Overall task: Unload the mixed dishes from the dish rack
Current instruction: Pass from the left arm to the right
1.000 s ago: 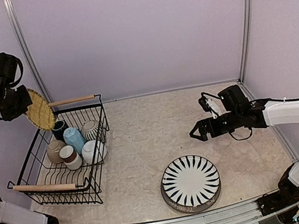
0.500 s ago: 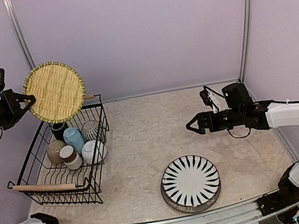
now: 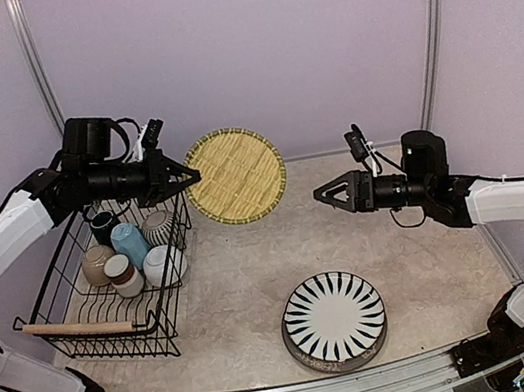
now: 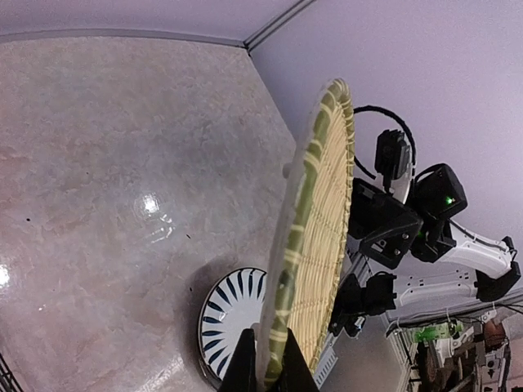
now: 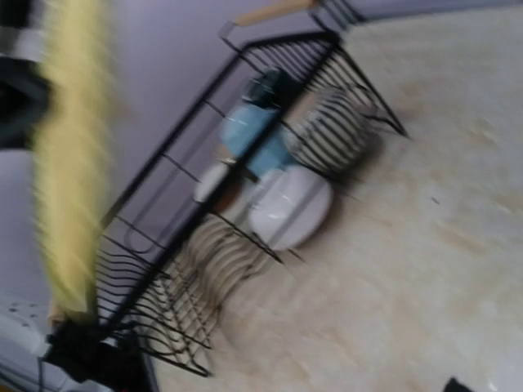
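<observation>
Between left fingers (image 4: pixel 242 371), yellow woven mat (image 4: pixel 315 245)

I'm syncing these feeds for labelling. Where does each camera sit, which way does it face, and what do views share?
Top: fixed above and behind the arm bases, looking down on the table; both arms show, left gripper pinching the woven mat, right gripper open.
Left wrist: looks along its own fingers past the mat's edge toward the striped plate and the right arm.
Right wrist: faces left across the table at the dish rack; almost nothing of its gripper shows.
Shared: all three see the mat.
</observation>
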